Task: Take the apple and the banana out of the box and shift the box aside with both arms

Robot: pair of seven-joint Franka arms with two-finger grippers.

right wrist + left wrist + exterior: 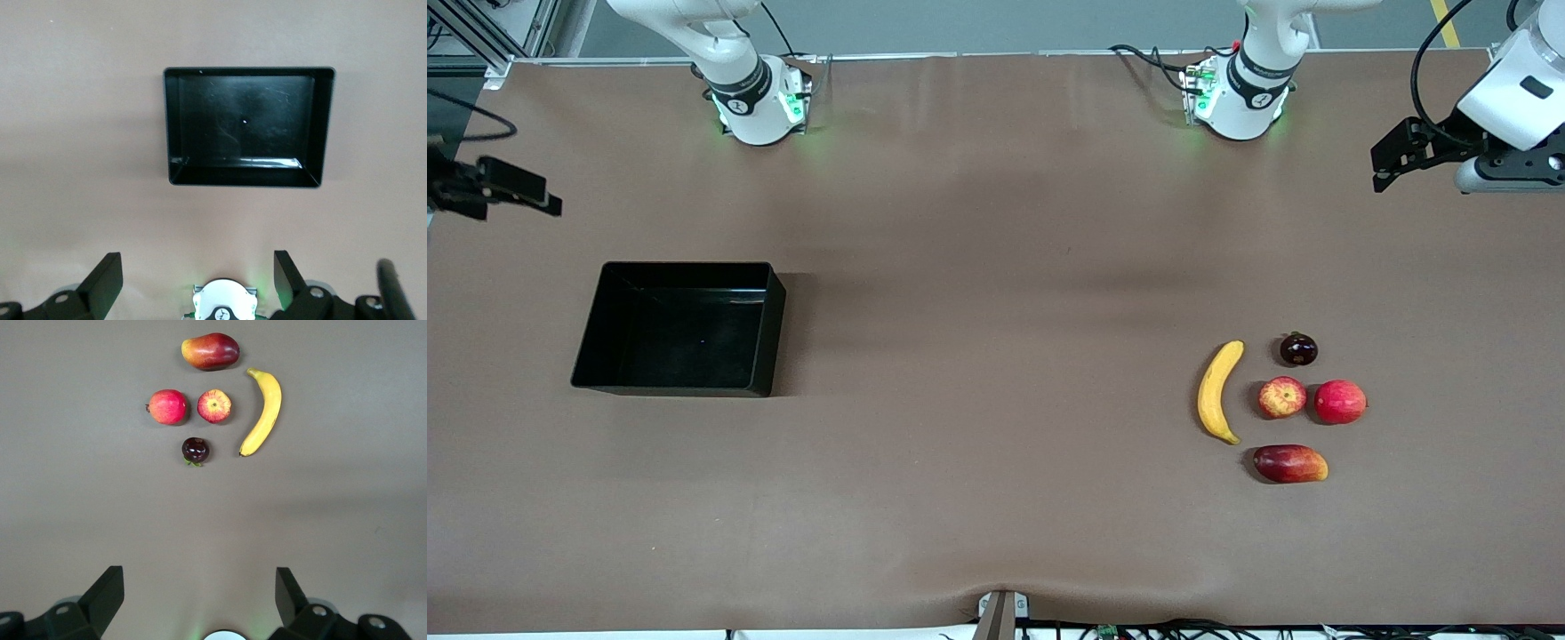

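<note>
The yellow banana (1218, 391) (263, 413) lies at the left arm's end of the table. Beside it sits the mottled red-and-yellow apple (1282, 396) (214, 405). The black box (676, 333) (243, 127) stands empty at the right arm's end. My left gripper (1392, 164) (198, 577) hangs open and empty in the air over the table top at its own end, apart from the fruits. My right gripper (516, 188) (198, 259) hangs open and empty over the table top at its own end, apart from the box.
Around the apple lie a plain red round fruit (1340, 402) (167, 407), a dark-red-and-orange mango (1290, 463) (210, 351) and a small dark purple fruit (1298, 349) (195, 450). Both arm bases (760, 102) (1240, 98) stand along the edge farthest from the front camera.
</note>
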